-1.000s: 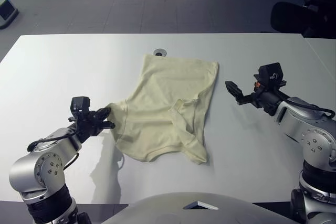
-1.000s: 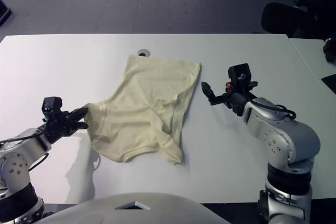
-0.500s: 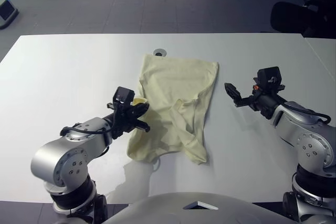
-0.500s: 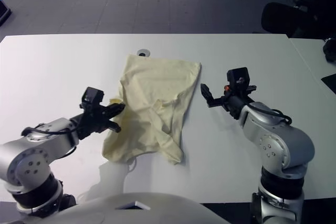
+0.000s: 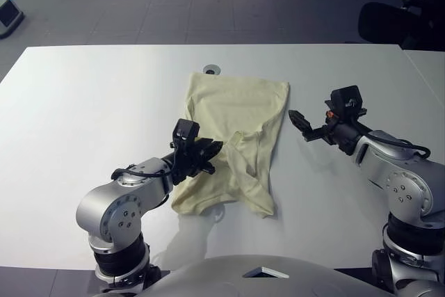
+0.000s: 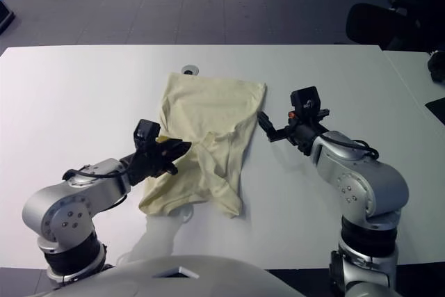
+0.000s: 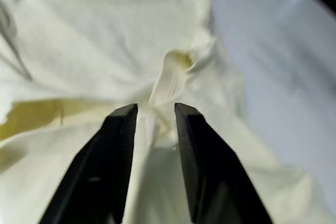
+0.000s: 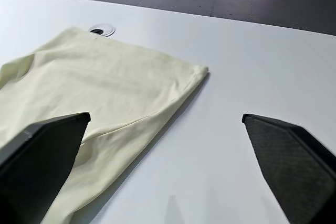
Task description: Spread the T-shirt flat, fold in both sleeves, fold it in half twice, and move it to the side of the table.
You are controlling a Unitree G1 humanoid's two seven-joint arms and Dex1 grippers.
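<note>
A pale yellow T-shirt (image 5: 240,106) lies crumpled in the middle of the white table (image 5: 83,102), with its straight hem at the far end. My left gripper (image 5: 208,151) hovers over the shirt's near left part, opening to release a fold of its sleeve, which lies doubled over the body. In the left wrist view the black fingers (image 7: 113,150) stand apart over the cloth (image 7: 163,85). My right gripper (image 5: 300,126) stands open just right of the shirt's right edge (image 8: 94,77), low over bare table, with nothing between its fingers (image 8: 44,150).
A round grommet (image 5: 211,69) sits in the table just beyond the shirt's far edge. Bare table stretches wide on the left and on the right (image 5: 327,193). A black chair (image 5: 396,26) stands on the floor at the back right.
My left gripper has carried the left sleeve rightward from beside the shirt onto its body, narrowing the shirt. My right gripper has drifted a little left, towards the shirt's edge.
</note>
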